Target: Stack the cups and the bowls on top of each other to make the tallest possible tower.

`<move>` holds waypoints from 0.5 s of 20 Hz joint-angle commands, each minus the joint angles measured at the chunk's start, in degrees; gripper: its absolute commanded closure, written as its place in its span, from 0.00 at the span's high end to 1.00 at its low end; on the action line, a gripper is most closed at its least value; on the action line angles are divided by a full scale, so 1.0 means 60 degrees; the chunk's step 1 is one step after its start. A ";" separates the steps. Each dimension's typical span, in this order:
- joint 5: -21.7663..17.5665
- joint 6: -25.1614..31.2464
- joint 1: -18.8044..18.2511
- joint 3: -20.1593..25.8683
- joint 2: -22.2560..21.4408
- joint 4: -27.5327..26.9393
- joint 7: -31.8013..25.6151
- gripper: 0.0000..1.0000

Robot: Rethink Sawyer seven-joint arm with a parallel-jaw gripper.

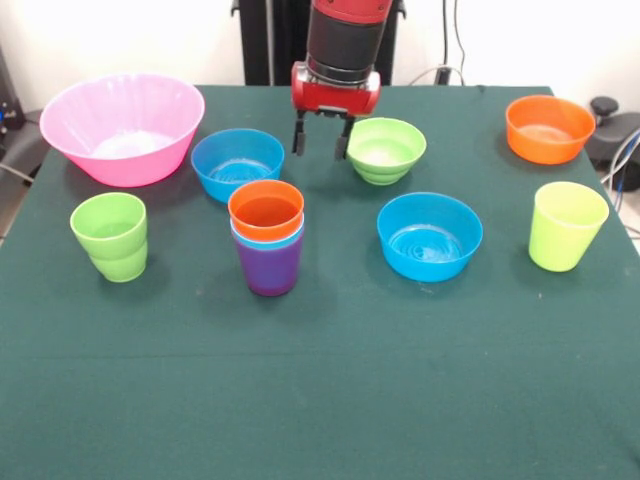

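Observation:
The tower (268, 240) stands mid-table: a purple cup at the base, a light blue cup nested in it, an orange cup (266, 209) on top. My gripper (320, 140) hangs open and empty behind the tower, between a blue bowl (237, 163) and the ridged green bowl (385, 149). A second blue bowl (430, 235) sits right of the tower. The stepped green cup (111, 236) is at the left, the yellow-green cup (566, 225) at the right. The large pink bowl (122, 127) is far left, the orange bowl (549, 128) far right.
The green table cloth (320, 400) covers the table. The robot's black pedestal (270, 40) stands at the far side. Cables (450, 60) and dark gear (615, 130) lie beyond the far right edge.

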 commanded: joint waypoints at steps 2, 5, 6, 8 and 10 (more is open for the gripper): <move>-0.0288 -0.0547 0.0073 0.0693 0.0073 0.0699 0.1198 1.00; -0.0240 -0.0399 -0.0005 0.0792 -0.0129 0.0806 0.1142 1.00; -0.0222 -0.0359 -0.0011 0.0804 -0.0174 0.0808 0.1128 1.00; -0.0195 -0.0323 -0.0029 0.0821 -0.0292 0.0828 0.1109 1.00; -0.0180 -0.0345 -0.0036 0.0848 -0.0363 0.0827 0.1102 1.00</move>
